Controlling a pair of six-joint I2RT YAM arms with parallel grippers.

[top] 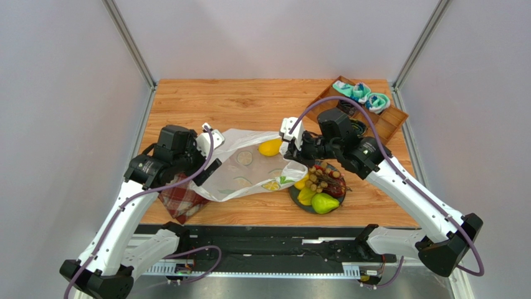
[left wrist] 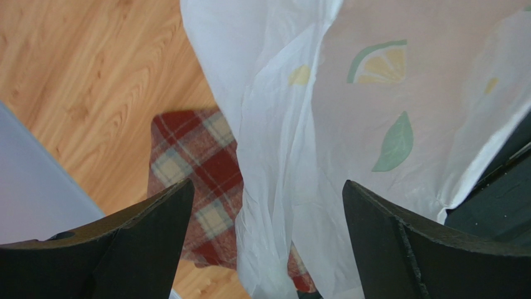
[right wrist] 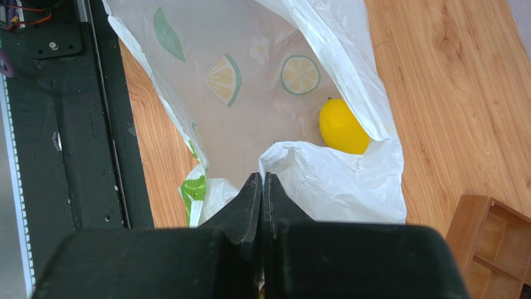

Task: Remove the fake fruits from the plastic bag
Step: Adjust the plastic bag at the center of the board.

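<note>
My right pincer (right wrist: 262,179) clamps the rim of the plastic bag (right wrist: 249,118), propping its mouth open so the yellow lemon (right wrist: 341,128) just inside is reachable. My left pincer (left wrist: 268,187) gapes wide around the bag's left end, likely to anchor it.
</note>
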